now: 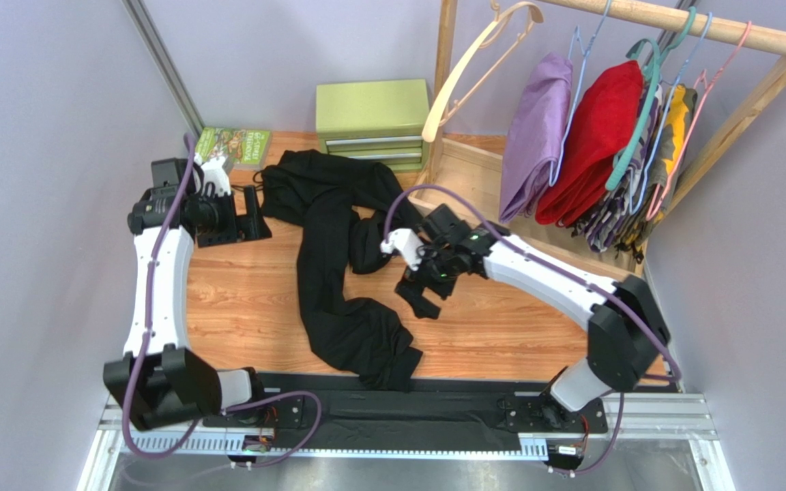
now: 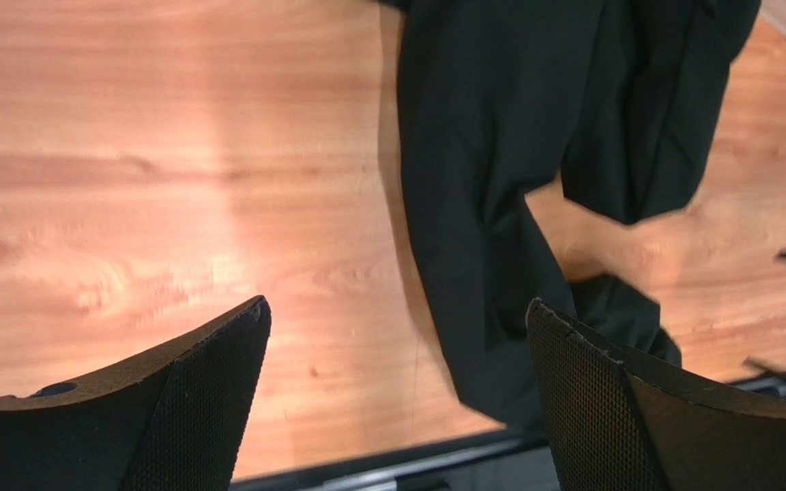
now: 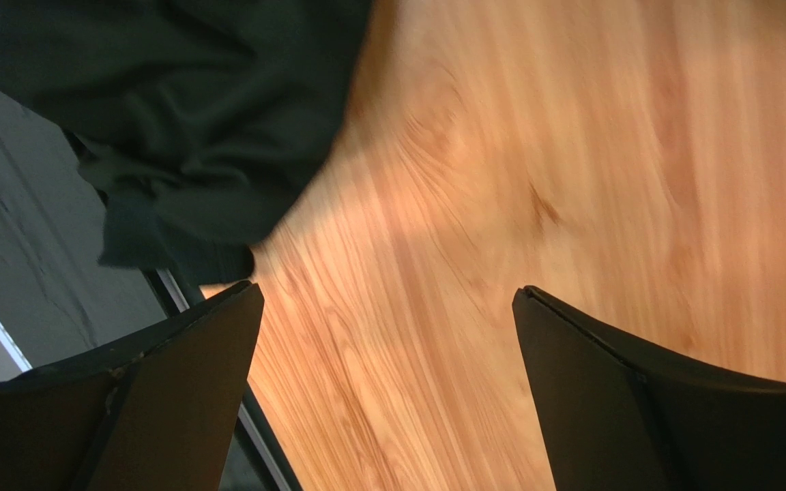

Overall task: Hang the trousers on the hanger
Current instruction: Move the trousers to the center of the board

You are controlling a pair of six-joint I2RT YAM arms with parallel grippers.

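Nearest the overhead camera, both arms rise from the desk's (image 1: 233, 307) front edge. Between them the trousers (image 1: 330, 266) lie crumpled in a long black strip on the wood. The left gripper (image 1: 257, 213) hovers by their far end, jaws apart and empty. The right gripper (image 1: 423, 297) hangs just beside their middle, likewise spread. The hanger (image 1: 469, 72) hangs on the rack (image 1: 674, 20) at the back right, well apart from the trousers.

Left wrist view: spread fingers (image 2: 202, 409) over bare wood, with the trousers (image 2: 489, 153) ahead.

Right wrist view: parted fingers (image 3: 592, 399) above wood, with black cloth at upper left.
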